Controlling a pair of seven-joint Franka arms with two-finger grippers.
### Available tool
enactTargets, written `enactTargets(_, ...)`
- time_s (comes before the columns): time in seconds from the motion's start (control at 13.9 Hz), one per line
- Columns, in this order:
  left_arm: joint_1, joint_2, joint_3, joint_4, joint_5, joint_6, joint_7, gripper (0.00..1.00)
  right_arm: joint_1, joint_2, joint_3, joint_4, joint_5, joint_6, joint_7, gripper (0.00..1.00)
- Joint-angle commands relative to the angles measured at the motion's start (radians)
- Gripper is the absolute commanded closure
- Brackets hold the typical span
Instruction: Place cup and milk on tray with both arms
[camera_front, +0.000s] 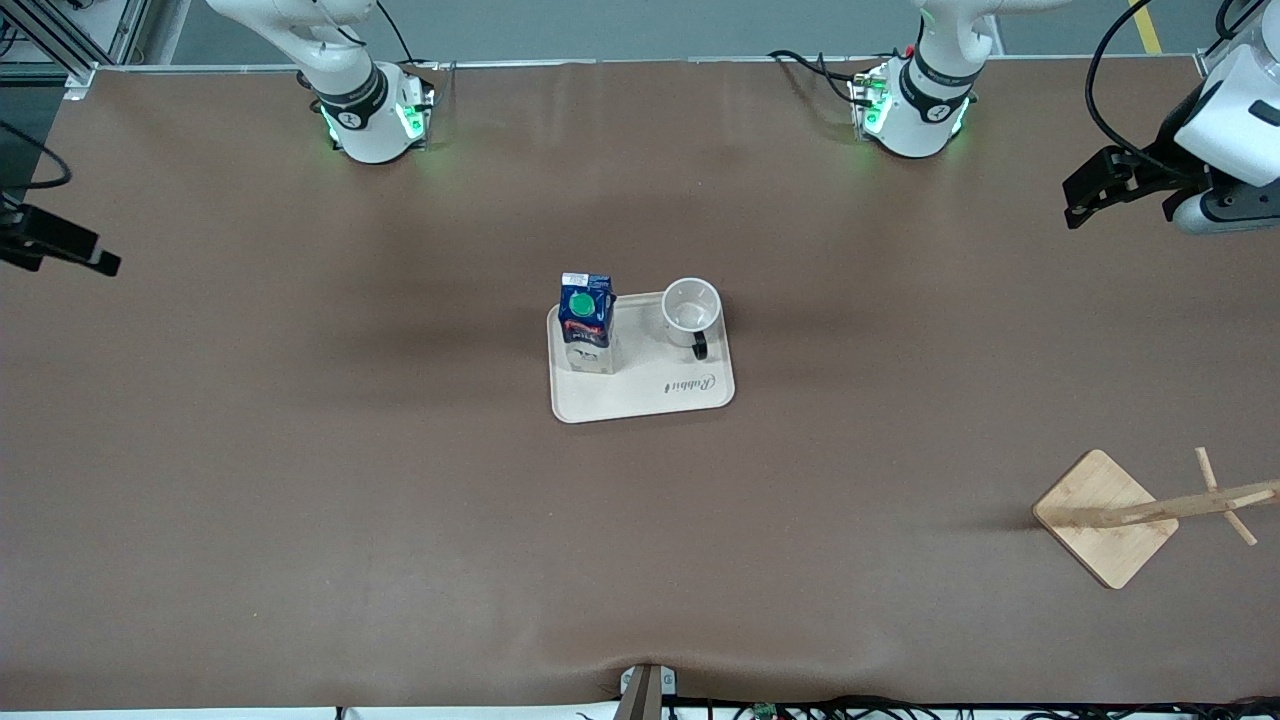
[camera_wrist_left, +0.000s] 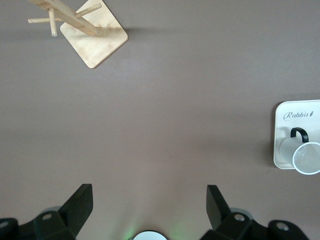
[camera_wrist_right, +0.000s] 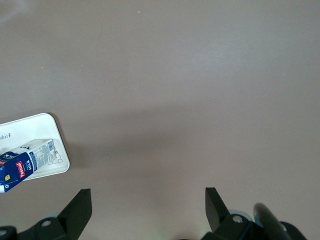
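Observation:
The beige tray (camera_front: 640, 395) lies at the table's middle. On it stands the dark-blue milk (camera_front: 586, 322) carton, at the tray's end toward the right arm. Beside the carton, at the end toward the left arm, the white cup (camera_front: 691, 311) sits upright with its black handle toward the front camera. My left gripper (camera_front: 1085, 195) hangs open and empty over the left arm's end of the table. My right gripper (camera_front: 95, 258) hangs open and empty over the right arm's end. The left wrist view shows the left gripper (camera_wrist_left: 149, 192), the cup (camera_wrist_left: 306, 156) and the tray (camera_wrist_left: 282, 150). The right wrist view shows the right gripper (camera_wrist_right: 148, 195), the milk (camera_wrist_right: 25, 161) and the tray (camera_wrist_right: 45, 127).
A wooden stand with a square base (camera_front: 1105, 515) and pegs sits near the front camera at the left arm's end; it also appears in the left wrist view as the wooden stand (camera_wrist_left: 95, 37). Brown tabletop (camera_front: 400, 500) surrounds the tray.

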Motion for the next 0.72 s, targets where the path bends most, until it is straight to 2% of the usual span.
enactTargets(0.0,0.007,-0.017,-0.001,0.006,-0.022,-0.007,0.014,0.00,-0.020,-0.200,0.022,-0.294,-0.028,0.156,0.014,0.00)
enactTargets(0.07,0.007,-0.015,-0.001,0.006,-0.022,-0.007,0.014,0.00,-0.018,-0.222,0.021,-0.327,-0.030,0.193,0.008,0.00)
enactTargets(0.14,0.007,-0.015,-0.001,0.006,-0.023,-0.007,0.014,0.00,-0.023,-0.212,0.021,-0.294,-0.034,0.192,0.003,0.00)
enactTargets(0.22,0.007,-0.015,-0.001,0.008,-0.023,-0.007,0.014,0.00,-0.023,-0.168,0.021,-0.226,-0.043,0.186,0.004,0.00)
enactTargets(0.5,0.005,-0.015,-0.001,0.008,-0.023,-0.007,0.009,0.00,-0.021,0.004,0.021,0.068,-0.103,-0.001,0.004,0.00)
enactTargets(0.65,0.004,-0.017,-0.001,0.008,-0.022,-0.007,-0.001,0.00,-0.023,0.008,0.022,0.067,-0.114,-0.022,0.004,0.00)
